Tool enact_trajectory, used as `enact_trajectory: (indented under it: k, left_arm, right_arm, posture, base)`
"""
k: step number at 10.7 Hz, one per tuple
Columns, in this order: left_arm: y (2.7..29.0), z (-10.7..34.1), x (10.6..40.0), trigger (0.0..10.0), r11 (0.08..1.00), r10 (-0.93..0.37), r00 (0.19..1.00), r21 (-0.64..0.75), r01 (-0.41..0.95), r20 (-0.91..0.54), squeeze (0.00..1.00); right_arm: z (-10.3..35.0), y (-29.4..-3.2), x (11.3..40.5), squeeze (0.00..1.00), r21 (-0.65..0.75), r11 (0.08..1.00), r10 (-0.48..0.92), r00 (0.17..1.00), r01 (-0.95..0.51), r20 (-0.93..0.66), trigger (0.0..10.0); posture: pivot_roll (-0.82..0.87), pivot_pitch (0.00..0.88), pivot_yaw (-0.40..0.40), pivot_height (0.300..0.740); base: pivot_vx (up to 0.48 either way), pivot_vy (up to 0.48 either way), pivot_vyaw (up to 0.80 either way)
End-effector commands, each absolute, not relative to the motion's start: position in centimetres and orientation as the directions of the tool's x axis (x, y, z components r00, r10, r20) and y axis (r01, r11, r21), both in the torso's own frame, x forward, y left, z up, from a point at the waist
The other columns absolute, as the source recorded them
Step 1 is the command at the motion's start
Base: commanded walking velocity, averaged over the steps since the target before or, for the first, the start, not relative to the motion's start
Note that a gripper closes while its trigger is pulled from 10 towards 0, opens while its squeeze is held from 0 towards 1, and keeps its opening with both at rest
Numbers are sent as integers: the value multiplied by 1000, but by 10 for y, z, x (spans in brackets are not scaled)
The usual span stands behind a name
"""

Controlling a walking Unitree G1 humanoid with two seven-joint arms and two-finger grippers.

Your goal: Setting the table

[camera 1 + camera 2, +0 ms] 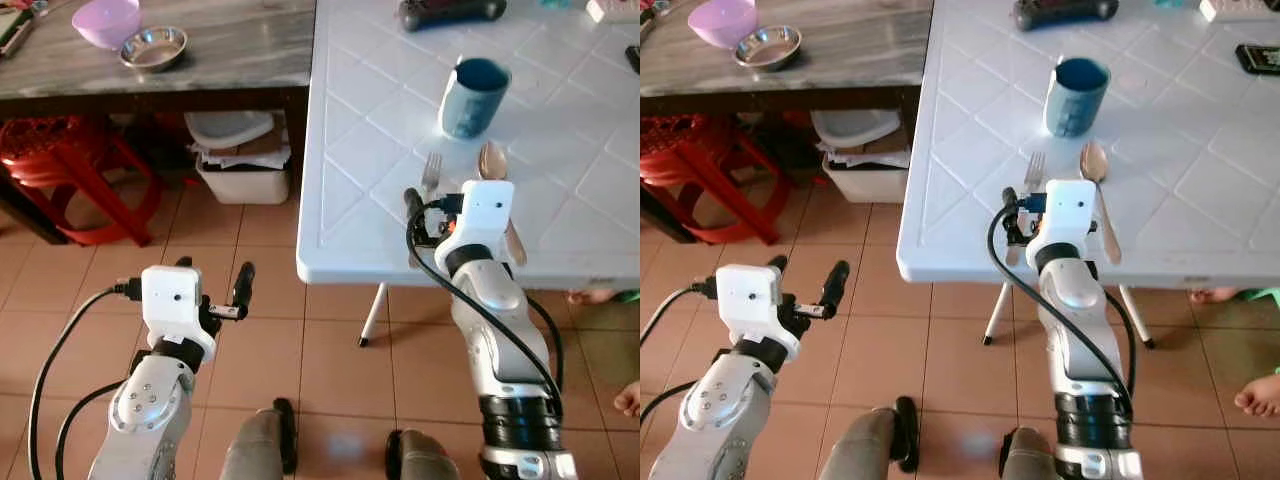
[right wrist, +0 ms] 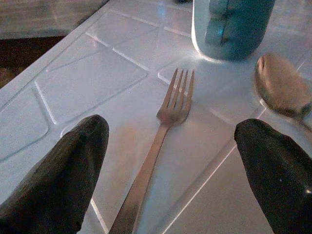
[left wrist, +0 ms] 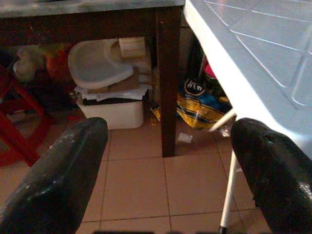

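Our right gripper [image 2: 170, 170], fingers wide apart and empty, hangs over the fork [image 2: 161, 136] laid left of the spoon [image 2: 282, 87], near the cup [image 1: 474, 96], as a place setting requires.

No legible text or labels

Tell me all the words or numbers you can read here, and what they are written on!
Yellow and dark bag on the floor under the table: white letters on its dark patch, too blurred to read.
Blue cup: no words to be seen.
Fork and spoon: no marks to be seen.
Dark remote-like thing at the far side of the table: nothing readable.
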State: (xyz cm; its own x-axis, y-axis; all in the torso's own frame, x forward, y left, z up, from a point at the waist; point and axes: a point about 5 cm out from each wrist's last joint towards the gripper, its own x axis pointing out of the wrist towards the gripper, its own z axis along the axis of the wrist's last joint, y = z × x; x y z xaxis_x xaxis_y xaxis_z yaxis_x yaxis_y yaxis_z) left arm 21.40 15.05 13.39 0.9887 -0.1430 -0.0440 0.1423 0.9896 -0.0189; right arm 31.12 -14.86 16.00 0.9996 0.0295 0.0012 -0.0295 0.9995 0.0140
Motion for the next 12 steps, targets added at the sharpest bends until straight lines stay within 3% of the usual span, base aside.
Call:
enact_trajectory:
  k: [1,5,6,7,12]
  left_arm:
    - [153,134,210,10000,990,-143,988,-13,143,-61,0]
    - [154,135,207,10000,988,-156,985,-8,155,-79,0]
    - [154,135,206,10000,987,-163,983,-12,163,-87,0]
    - [153,135,205,10000,985,-174,980,-13,174,-93,0]
    - [150,133,206,10000,975,-222,970,-43,218,-104,0]
  right_arm:
    - [159,-147,314,0,31,999,41,999,-40,-27,10000]
    - [168,-140,326,0,48,995,86,995,-84,-49,10000]
    - [164,-135,328,0,59,993,110,989,-104,-97,5843]
    - [157,-131,329,0,52,990,139,978,-132,-156,0]
    - [145,-129,333,0,116,984,168,939,-139,-301,0]
  posture:
    - [109,283,100,740]
    - [120,298,107,740]
    - [120,300,107,740]
    - [120,303,109,740]
    - [112,290,98,740]
  base:
    - [0,0,0]
    - [0,0,0]
    - [0,0,0]
    - [0,0,0]
    - [0,0,0]
